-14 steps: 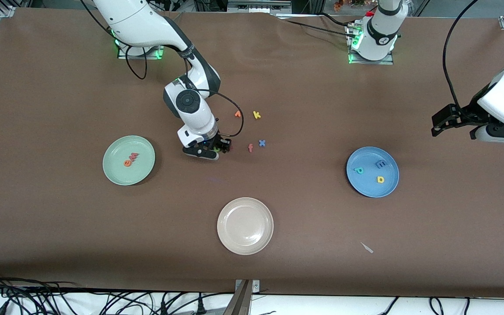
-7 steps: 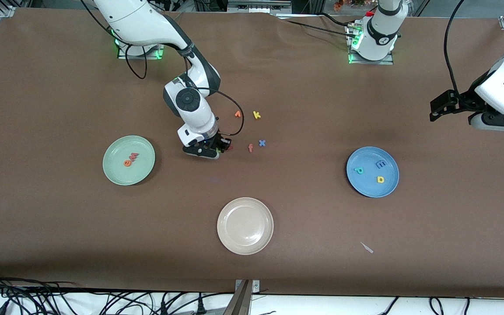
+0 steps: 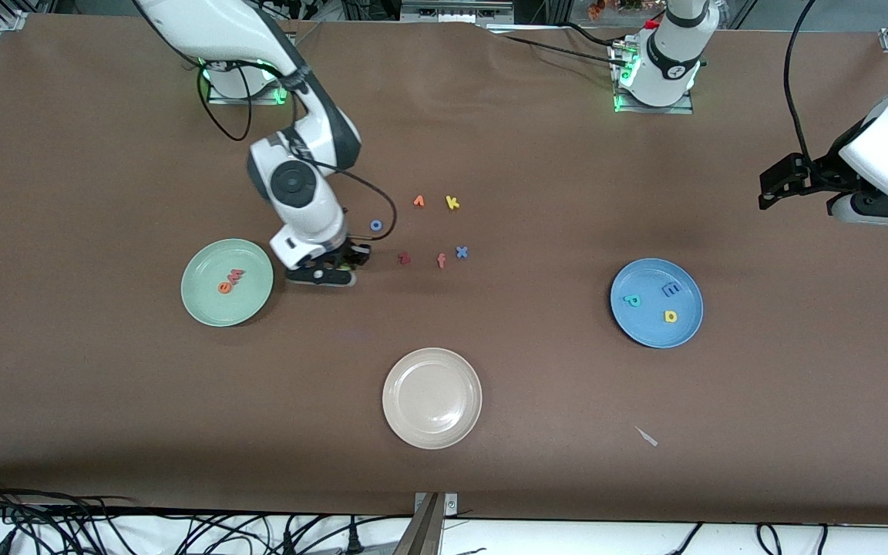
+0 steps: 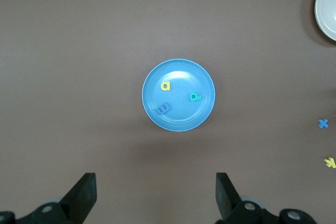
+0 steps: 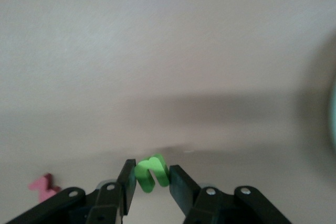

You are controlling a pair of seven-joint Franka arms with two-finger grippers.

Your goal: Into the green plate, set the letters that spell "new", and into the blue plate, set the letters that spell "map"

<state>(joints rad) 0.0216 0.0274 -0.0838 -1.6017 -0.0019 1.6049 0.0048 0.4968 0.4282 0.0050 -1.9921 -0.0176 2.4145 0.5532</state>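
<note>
I have the right gripper (image 3: 344, 264) clamped on the green n (image 5: 151, 173), carried over bare table between the green plate (image 3: 205, 304) and the dark red z (image 3: 404, 258). In the right wrist view the two fingers (image 5: 127, 187) press the letter's outer sides and it sits upright between them, its arch pointing away from the wrist.

Handling judgement for the green n:
- Light: a tiny foam piece, so load on the arm should be negligible
- Soft: I expect the foam to give under the pads, so a firm pinch is safe and nothing here looks fragile
- Grip point: across the width, on the legs or arch; the hold shown looks adequate
- Risk: foam may cling to a pad on release, so I would let go low over the plate

Status of the other parts:
- The orange e (image 3: 224, 287) and pink w (image 3: 236, 275) lie in the green plate, touching each other
- The blue plate (image 3: 683, 331) holds the teal p (image 3: 631, 300), the blue-violet m (image 3: 670, 290) and the yellow a (image 3: 670, 316)
- The left gripper (image 4: 156, 192) waits with fingers wide apart and empty, high over the blue plate
</note>
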